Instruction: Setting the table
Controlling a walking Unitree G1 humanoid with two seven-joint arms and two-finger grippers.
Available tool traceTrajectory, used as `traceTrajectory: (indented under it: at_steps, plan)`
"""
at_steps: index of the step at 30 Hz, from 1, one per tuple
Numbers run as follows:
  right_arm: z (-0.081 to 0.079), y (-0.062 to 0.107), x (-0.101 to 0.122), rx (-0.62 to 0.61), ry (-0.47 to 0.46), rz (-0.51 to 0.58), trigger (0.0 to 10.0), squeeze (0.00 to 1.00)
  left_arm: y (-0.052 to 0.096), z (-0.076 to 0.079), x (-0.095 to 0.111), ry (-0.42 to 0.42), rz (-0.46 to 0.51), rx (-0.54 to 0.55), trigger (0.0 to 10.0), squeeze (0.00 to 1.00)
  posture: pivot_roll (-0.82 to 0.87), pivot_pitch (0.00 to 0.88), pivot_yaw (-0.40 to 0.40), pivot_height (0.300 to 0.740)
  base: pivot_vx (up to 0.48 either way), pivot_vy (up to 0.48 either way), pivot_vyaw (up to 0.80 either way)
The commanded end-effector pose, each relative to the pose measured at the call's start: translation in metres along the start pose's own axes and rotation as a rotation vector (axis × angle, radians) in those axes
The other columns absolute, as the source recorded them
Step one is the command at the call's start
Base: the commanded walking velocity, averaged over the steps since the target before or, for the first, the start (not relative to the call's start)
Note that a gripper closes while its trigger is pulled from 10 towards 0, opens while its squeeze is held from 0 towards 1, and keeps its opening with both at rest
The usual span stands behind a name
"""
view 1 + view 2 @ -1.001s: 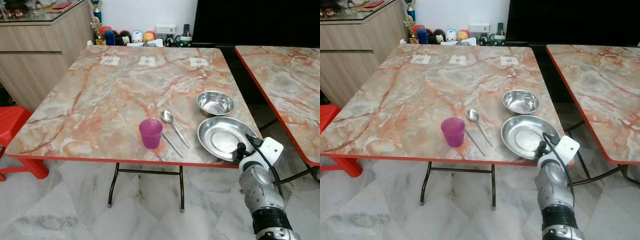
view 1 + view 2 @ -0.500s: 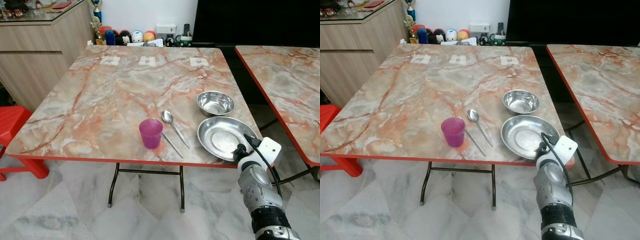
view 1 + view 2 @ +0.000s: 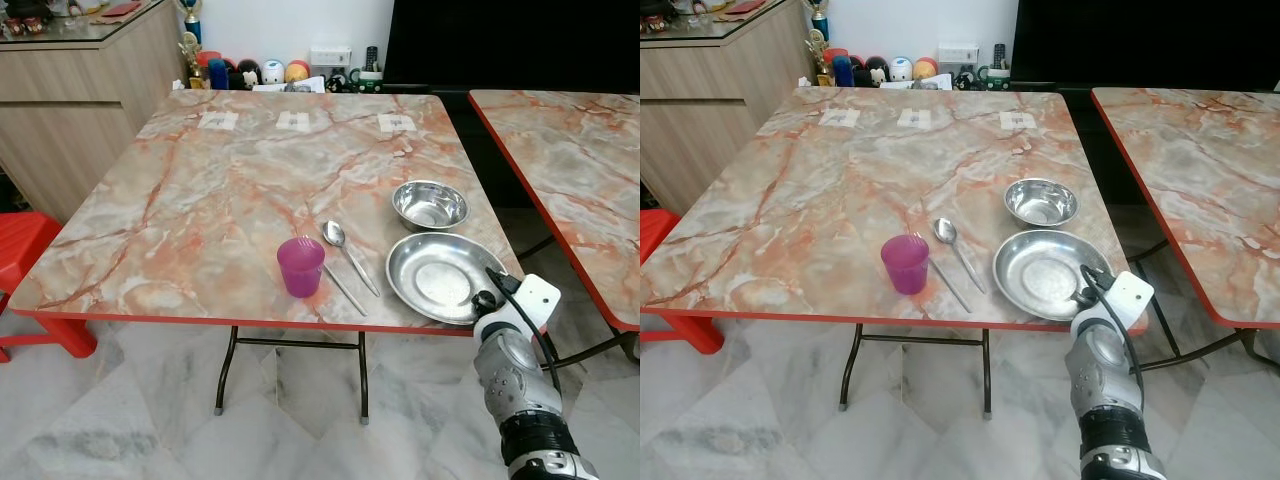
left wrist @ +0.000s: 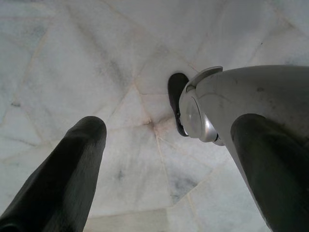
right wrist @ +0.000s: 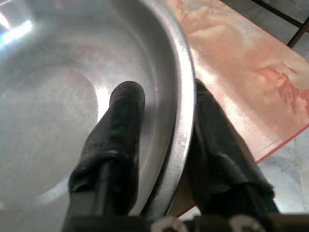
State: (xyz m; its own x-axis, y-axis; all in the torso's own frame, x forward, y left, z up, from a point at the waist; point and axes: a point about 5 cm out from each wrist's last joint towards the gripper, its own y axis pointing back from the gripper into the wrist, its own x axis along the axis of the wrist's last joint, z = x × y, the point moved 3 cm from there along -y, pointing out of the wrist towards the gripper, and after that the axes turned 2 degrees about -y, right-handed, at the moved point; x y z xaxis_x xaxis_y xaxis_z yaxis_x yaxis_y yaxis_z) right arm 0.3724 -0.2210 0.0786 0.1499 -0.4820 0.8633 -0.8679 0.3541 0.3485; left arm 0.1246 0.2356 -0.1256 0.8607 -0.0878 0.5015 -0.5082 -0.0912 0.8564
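One shallow round steel plate (image 3: pixel 437 277) lies at the near right corner of the orange-veined marble-pattern table (image 3: pixel 220 190). The right gripper (image 5: pixel 161 140) pinches its near right rim, one black finger (image 5: pixel 118 130) inside the shiny dish, the other beneath the lip. Just beyond sits a small round steel bowl (image 3: pixel 431 205). To the left lie a steel spoon (image 3: pixel 348 252) and a translucent purple plastic cup (image 3: pixel 300 266). The left gripper (image 4: pixel 164 159) hangs with fingers spread over the pale marble floor (image 4: pixel 96 63).
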Motion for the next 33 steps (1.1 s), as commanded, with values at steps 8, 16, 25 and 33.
traceTrajectory:
  at_steps: [8, 16, 25, 33]
  plan:
    - [0.019, 0.012, 0.004, -0.071, -0.022, 0.062, 0.0, 0.0, 0.015, -0.007, -0.039, -0.016, -0.053, -0.011, 10.0, 0.0, 0.02, 0.095, -0.023, 0.74, 0.0, 0.0, 0.0]
    - [0.043, 0.032, 0.006, -0.1, -0.051, 0.116, 0.0, 0.0, 0.024, 0.022, -0.063, -0.028, -0.077, -0.048, 10.0, 0.0, 0.01, 0.092, -0.027, 0.74, 0.0, 0.0, 0.0]
    - [0.025, 0.046, 0.036, 0.068, -0.124, 0.316, 9.7, 0.0, 0.028, 0.025, -0.071, -0.048, -0.081, -0.032, 10.0, 0.0, 0.0, 0.085, -0.017, 0.74, 0.0, 0.0, 0.0]
    - [-0.011, 0.059, 0.061, 0.309, -0.097, 0.402, 10.0, 0.0, 0.022, 0.016, -0.058, -0.04, -0.064, -0.001, 10.0, 0.0, -0.02, 0.071, -0.009, 0.74, 0.0, 0.0, 0.0]
